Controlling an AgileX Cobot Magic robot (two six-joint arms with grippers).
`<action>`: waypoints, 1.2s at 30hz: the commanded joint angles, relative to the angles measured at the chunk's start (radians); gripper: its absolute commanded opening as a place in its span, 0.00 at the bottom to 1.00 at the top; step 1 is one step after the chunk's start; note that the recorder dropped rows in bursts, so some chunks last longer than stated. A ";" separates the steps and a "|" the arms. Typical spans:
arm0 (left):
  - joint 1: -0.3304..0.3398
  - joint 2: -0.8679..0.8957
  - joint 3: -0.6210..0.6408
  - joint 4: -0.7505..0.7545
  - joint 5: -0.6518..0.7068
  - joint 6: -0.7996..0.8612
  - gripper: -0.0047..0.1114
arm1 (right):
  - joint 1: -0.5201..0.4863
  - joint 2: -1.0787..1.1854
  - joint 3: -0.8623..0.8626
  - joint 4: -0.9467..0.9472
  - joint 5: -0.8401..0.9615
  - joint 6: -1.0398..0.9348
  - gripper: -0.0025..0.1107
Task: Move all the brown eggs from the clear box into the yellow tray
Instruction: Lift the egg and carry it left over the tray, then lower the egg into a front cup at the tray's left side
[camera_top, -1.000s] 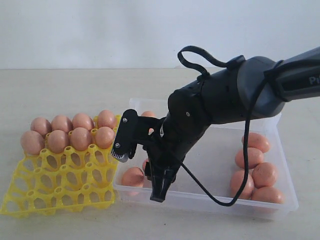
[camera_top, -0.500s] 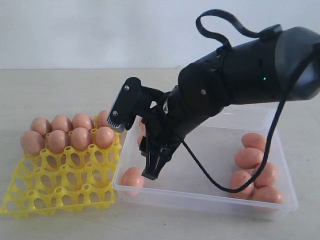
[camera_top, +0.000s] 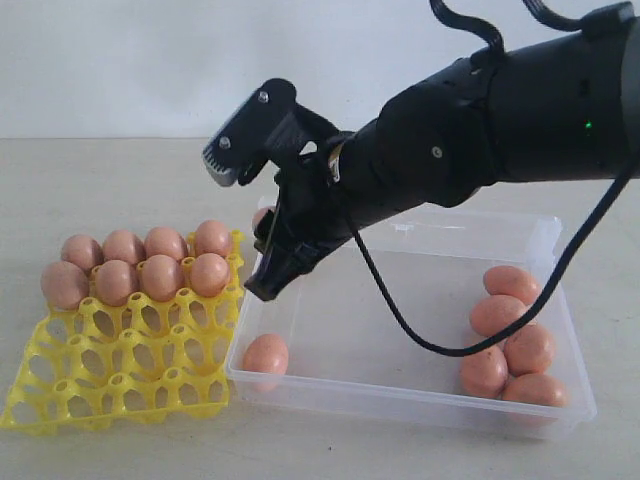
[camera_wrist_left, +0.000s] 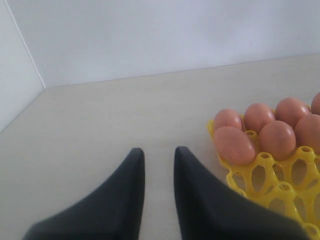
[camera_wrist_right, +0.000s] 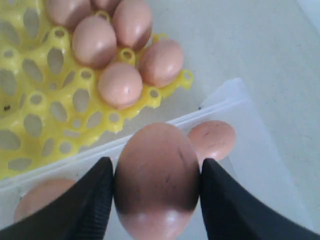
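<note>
My right gripper (camera_wrist_right: 156, 165) is shut on a brown egg (camera_wrist_right: 157, 180) that sits between both pads. In the exterior view this gripper (camera_top: 245, 222) hangs above the left end of the clear box (camera_top: 400, 396), next to the yellow tray (camera_top: 110, 372), and only a sliver of the held egg (camera_top: 262, 216) shows. Several brown eggs (camera_top: 140, 262) fill the tray's two far rows. One egg (camera_top: 266, 354) lies in the box's front left corner and several eggs (camera_top: 508, 330) lie at its right end. My left gripper (camera_wrist_left: 158, 150) is open and empty, over bare table beside the tray (camera_wrist_left: 260, 180).
The right arm's black cable (camera_top: 420, 335) loops down over the middle of the box. In the right wrist view another egg (camera_wrist_right: 212, 140) lies in the box corner just beyond the held one. A pale wall (camera_top: 150, 60) backs the beige table (camera_top: 120, 180).
The right gripper has risen out of the box with the egg and shifted up and left toward the tray. The eggs in the tray and at the box's right end have not moved.
</note>
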 joint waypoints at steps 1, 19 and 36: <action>0.002 -0.002 0.004 -0.002 -0.002 -0.002 0.23 | 0.000 -0.029 0.003 -0.008 -0.109 0.068 0.02; 0.002 -0.002 0.004 -0.002 -0.002 -0.002 0.23 | 0.230 0.140 0.003 -0.024 -0.702 0.411 0.02; 0.002 -0.002 0.004 -0.002 -0.002 -0.002 0.23 | 0.292 0.308 -0.060 -0.129 -0.783 0.481 0.02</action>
